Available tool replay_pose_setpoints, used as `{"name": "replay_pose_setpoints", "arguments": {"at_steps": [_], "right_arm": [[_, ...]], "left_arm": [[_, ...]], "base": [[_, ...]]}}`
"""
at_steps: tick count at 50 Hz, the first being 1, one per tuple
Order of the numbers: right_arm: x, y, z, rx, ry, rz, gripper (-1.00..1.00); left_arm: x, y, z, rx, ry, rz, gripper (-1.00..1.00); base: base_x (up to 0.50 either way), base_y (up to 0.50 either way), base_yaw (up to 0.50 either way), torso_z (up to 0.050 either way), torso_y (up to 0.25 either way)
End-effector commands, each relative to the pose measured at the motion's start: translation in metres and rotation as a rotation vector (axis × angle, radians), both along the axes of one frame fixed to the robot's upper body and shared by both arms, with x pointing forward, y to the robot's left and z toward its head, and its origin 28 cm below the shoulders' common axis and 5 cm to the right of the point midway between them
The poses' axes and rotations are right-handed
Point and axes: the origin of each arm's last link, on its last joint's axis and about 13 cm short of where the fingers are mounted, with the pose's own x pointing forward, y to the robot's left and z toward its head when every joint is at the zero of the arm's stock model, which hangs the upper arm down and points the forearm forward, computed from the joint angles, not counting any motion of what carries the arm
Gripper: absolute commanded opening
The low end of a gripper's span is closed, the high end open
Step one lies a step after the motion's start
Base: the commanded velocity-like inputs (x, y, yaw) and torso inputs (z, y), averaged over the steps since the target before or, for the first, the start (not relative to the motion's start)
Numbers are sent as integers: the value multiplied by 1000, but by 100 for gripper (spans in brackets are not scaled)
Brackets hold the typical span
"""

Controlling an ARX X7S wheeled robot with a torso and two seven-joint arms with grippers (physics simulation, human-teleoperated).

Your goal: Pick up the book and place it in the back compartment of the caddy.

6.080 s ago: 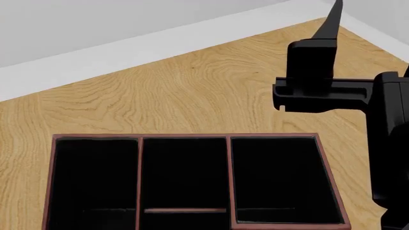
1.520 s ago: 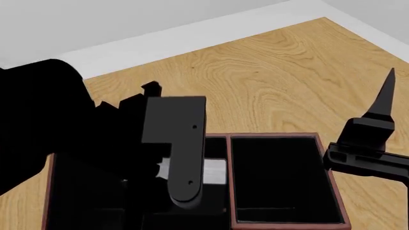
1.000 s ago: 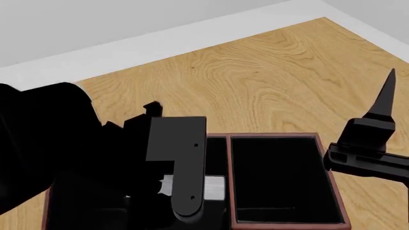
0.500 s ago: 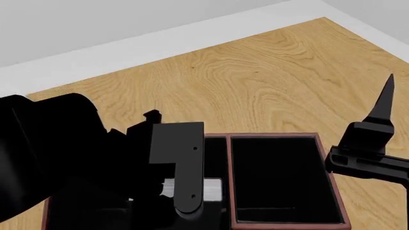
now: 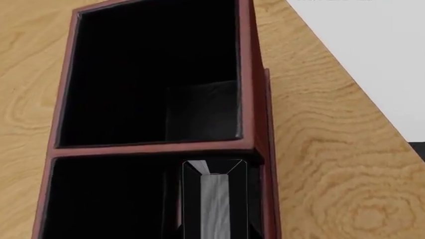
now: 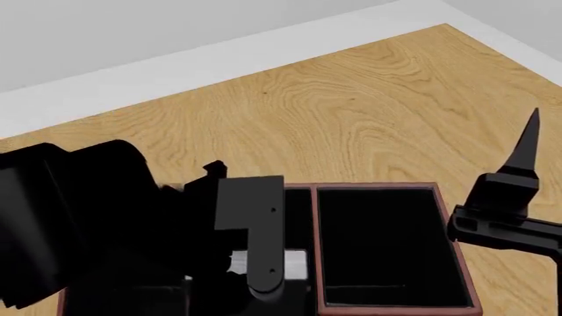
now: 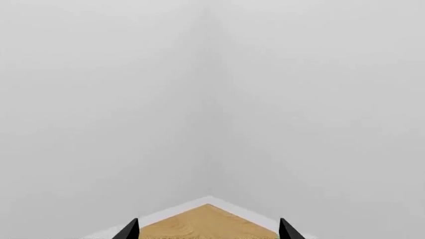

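The caddy [image 6: 457, 243] sits on a wooden floor [image 6: 351, 105] that runs back to a white baseboard [image 6: 220, 59] and pale grey walls [image 7: 212, 99]. It is a dark red box with black insides, split by thin red dividers. In the head view its right compartment lies open and unobstructed, while the left and middle parts are largely covered by the bulky black left arm [image 6: 79, 217], which reaches in from the left and hides most of what is below it.

The left gripper [image 6: 263, 263] points down into the middle of the caddy. The book [image 5: 214, 199] stands on edge inside a narrow slot of the caddy, close against the outer wall, its white page edges facing up between black covers. In the head view only a pale strip of those pages shows beside the gripper's black plate. The left wrist view looks straight down along the book, which fills the space where the jaws would be, so it appears held, but the fingertips themselves are hidden and I cannot tell for certain whether they are clamped on it.

The right gripper [image 7: 208, 230] hangs well to the right of the caddy, pointing up toward the room corner, its jaws apart and holding nothing.
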Motion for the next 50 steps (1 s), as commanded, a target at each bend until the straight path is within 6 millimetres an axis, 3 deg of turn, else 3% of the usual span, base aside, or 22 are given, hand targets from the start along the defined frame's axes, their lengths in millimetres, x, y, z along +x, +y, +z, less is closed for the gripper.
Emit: {"name": "replay_pose_setpoints", "arguments": {"at_steps": [1, 31, 50], "right_arm": [[-3, 4, 4, -2, 5, 1, 100], [1, 5, 3, -8, 18, 6, 100], [2, 7, 3, -9, 24, 10, 100]], "left_arm": [[4, -3, -5, -23, -12, 6, -100], [24, -1, -35, 4, 11, 15, -100], [26, -3, -55, 12, 36, 6, -100]], "base": [[0, 0, 0, 0, 0], [0, 0, 0, 0, 1], [0, 0, 0, 0, 1]]}}
